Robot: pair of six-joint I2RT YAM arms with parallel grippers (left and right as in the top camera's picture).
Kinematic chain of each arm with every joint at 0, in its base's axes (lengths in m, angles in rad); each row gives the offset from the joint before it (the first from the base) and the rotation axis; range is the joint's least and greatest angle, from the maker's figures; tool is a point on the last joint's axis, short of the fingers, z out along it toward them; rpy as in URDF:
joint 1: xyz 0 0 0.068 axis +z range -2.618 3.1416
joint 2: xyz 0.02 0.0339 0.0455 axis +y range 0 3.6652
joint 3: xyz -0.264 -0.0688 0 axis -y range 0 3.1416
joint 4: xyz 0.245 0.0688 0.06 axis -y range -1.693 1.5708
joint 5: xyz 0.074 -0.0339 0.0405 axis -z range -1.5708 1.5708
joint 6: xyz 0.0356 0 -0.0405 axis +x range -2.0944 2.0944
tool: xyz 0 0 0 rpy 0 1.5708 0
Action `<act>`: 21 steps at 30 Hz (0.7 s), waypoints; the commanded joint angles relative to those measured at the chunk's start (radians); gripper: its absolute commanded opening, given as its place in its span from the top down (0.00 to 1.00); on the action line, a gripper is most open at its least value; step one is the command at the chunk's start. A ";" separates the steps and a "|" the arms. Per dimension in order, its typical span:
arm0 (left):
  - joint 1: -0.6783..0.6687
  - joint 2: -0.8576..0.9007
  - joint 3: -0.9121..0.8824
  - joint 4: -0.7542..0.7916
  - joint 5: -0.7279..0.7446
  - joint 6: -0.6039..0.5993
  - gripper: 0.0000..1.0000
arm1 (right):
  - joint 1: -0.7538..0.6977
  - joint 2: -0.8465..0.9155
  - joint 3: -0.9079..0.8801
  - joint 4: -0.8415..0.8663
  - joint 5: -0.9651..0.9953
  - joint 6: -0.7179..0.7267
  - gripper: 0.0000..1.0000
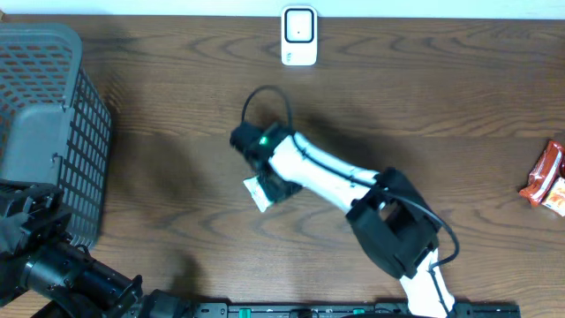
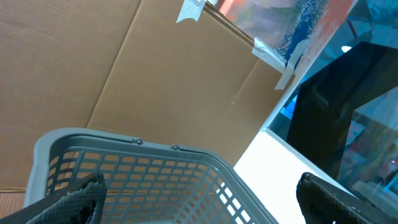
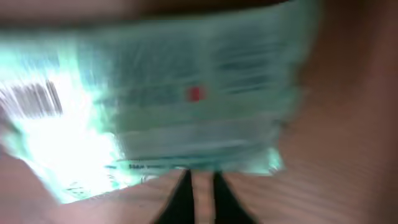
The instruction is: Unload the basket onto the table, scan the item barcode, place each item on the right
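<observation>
My right end effector sits at the middle of the bench, fingers nearly together at the edge of the mint-green packet; I cannot tell whether they clamp it. The scanner stands at the far edge. My left end effector gapes wide by the basket at the left edge.

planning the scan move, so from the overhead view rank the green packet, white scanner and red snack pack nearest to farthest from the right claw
From the right claw:
1. green packet, right at the claw, mid-table.
2. white scanner, middle of the far edge.
3. red snack pack, at the table's right edge.
</observation>
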 commanded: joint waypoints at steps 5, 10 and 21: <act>0.005 -0.007 0.007 0.005 -0.009 0.006 0.02 | -0.086 -0.007 0.194 -0.129 -0.210 0.233 0.31; 0.005 -0.007 0.007 0.005 -0.009 0.006 0.02 | -0.140 -0.007 0.192 -0.130 -0.550 0.457 0.01; 0.005 -0.007 0.007 0.005 -0.009 0.006 0.02 | -0.157 0.002 0.190 -0.019 -0.401 0.899 0.02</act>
